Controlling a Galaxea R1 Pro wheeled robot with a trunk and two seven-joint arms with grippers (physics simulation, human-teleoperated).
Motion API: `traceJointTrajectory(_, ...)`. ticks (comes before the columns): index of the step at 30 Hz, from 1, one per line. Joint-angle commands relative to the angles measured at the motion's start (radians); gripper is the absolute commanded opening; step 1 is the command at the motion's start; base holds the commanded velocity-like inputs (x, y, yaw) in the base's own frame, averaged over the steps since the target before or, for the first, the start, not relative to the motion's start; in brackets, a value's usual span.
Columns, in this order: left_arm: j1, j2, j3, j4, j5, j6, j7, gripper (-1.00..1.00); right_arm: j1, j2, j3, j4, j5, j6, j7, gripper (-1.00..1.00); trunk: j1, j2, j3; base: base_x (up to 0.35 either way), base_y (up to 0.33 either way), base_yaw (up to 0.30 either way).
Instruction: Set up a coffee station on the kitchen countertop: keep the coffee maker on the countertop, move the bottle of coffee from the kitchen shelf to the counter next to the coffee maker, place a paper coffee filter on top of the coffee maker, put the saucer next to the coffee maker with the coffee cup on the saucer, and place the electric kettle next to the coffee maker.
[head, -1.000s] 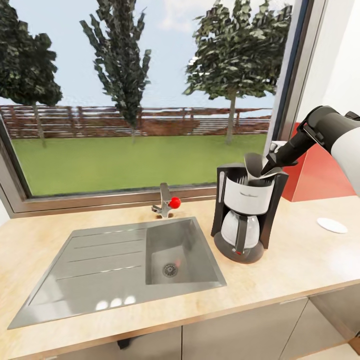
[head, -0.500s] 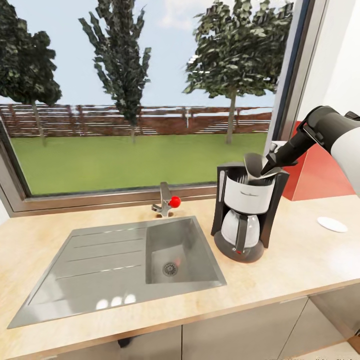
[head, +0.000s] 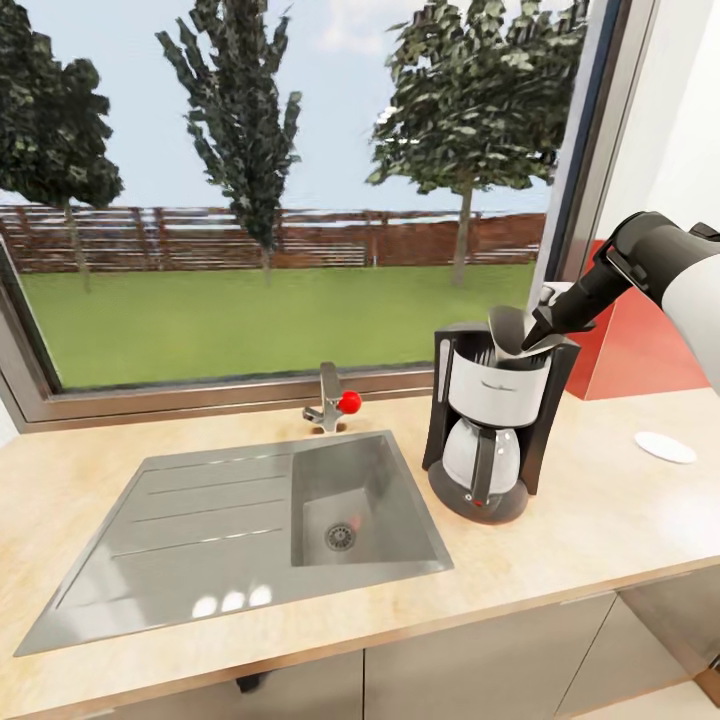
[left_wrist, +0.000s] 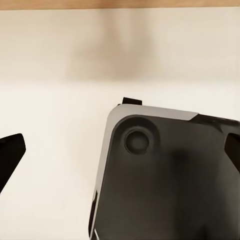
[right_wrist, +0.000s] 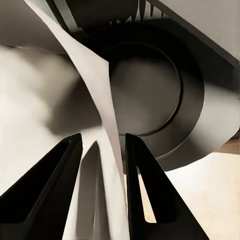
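Observation:
The black-and-white coffee maker (head: 495, 430) stands on the wood-grain kitchen countertop (head: 600, 530), right of the sink. The pale paper coffee filter (head: 508, 332) sits in the machine's open top, its rim sticking up. My right gripper (head: 538, 338) reaches down onto it from the right. In the right wrist view the filter's thin wall (right_wrist: 102, 115) runs between the two dark fingers (right_wrist: 150, 195), which stand close on it above the round black basket (right_wrist: 145, 90). The white saucer (head: 664, 447) lies flat on the counter to the far right. My left gripper (left_wrist: 123, 147) hangs open over pale floor.
A grey steel sink (head: 210, 530) with drainboard is set in the counter, with a faucet and red knob (head: 348, 403) behind it. A red sloped block (head: 640, 350) stands behind the coffee maker at right. A large window runs along the back. A dark part of the robot's base (left_wrist: 170, 180) lies under the left gripper.
The filter has sunk a little lower into the coffee maker's top, its rim less spread, with the right gripper still on it. The rest stays put.

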Motion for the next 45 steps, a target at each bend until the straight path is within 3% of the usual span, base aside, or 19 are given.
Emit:
traceJointTrajectory(1,0.0,0.0,-0.001,-0.002,0.01,-0.001,-0.001,1.0,0.0,0.0,0.003,-0.002,0.005,0.006,0.009,-1.0,0.0,-0.001,-0.002,0.0,0.0,0.0)
traceJointTrajectory(45,0.0,0.0,-0.001,-0.002,0.01,-0.001,-0.001,1.0,0.0,0.0,0.003,-0.002,0.005,0.006,0.009,-1.0,0.0,-0.001,-0.02,0.0,0.0,0.0)
